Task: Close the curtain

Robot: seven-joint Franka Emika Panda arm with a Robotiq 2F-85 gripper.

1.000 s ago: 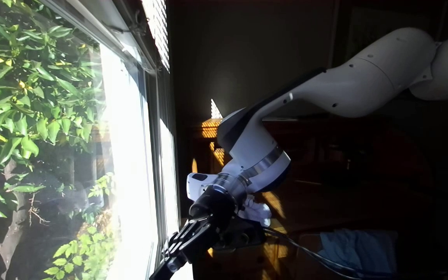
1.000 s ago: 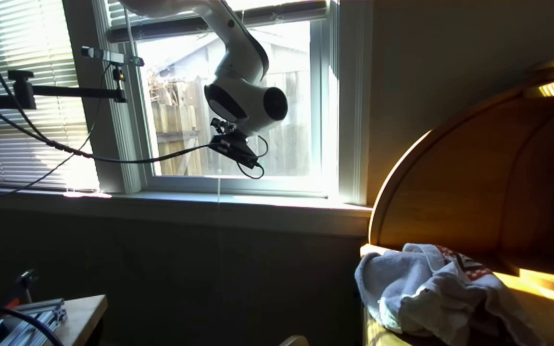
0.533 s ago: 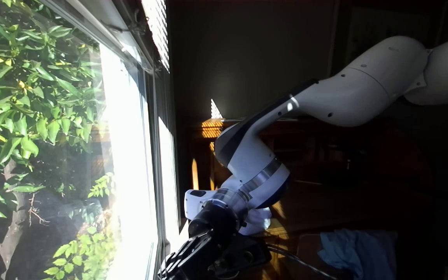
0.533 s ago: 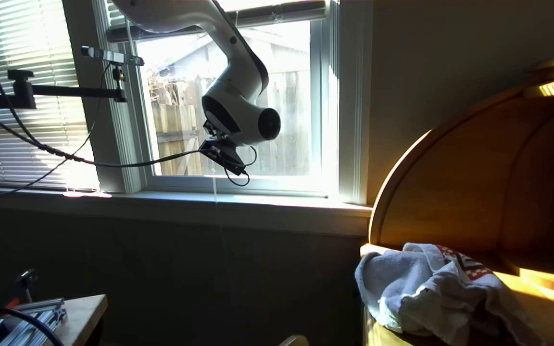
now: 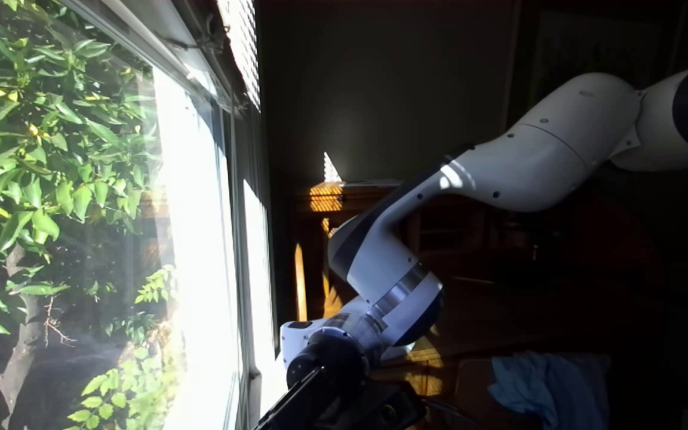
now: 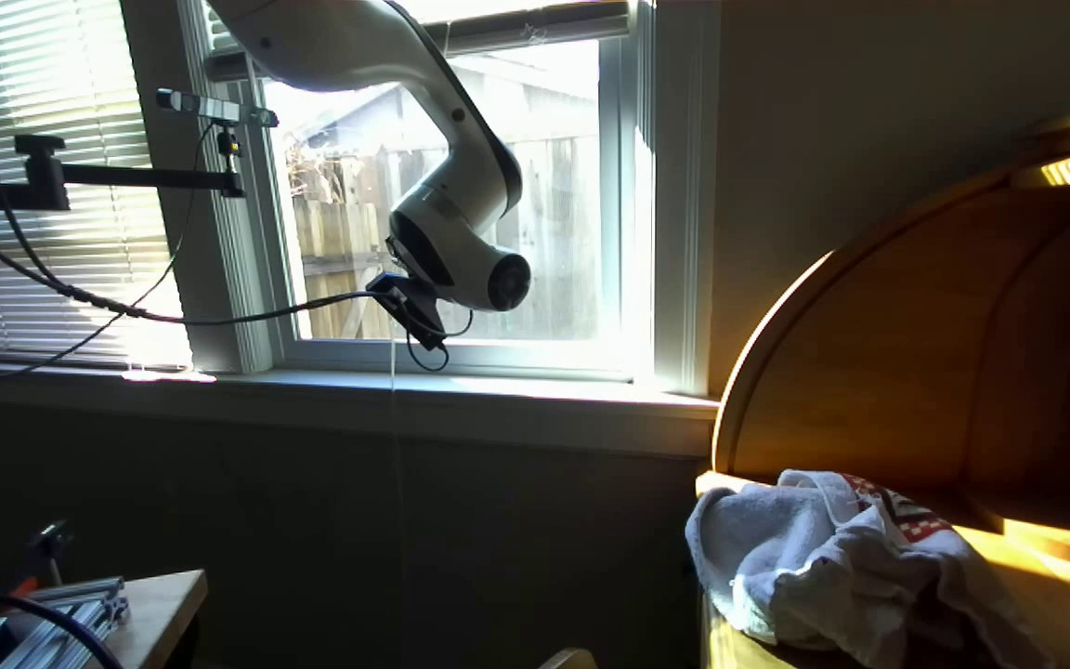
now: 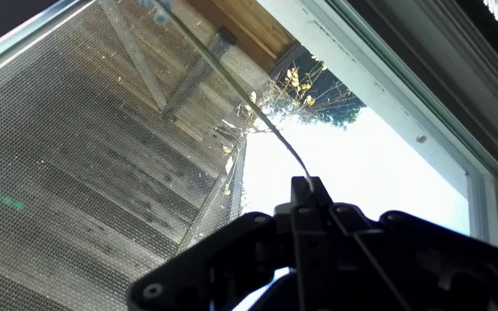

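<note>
The curtain, a white slatted blind (image 6: 554,28), is bunched up at the top of the middle window in an exterior view, its dark lower edge slanting a little. The arm covers part of it. My gripper (image 7: 311,190) is shut on a thin cord (image 7: 249,101) in the wrist view; the cord runs from the fingertips to the upper left. Below the gripper, the cord (image 6: 393,362) hangs past the sill in an exterior view. In an exterior view the gripper (image 5: 296,400) is low beside the window, its fingertips cut off by the bottom edge.
Another blind (image 6: 61,232) hangs lowered over the left window. A camera on a black bar (image 6: 154,177) stands before the frame. A cable (image 6: 219,321) trails from the wrist. The sill (image 6: 498,383) lies below the arm. A cloth (image 6: 823,567) lies on wooden furniture at right.
The arm and gripper have moved down, and slightly left in an exterior view. The cord below the gripper has shifted left with it. The blind shows no clear movement.
</note>
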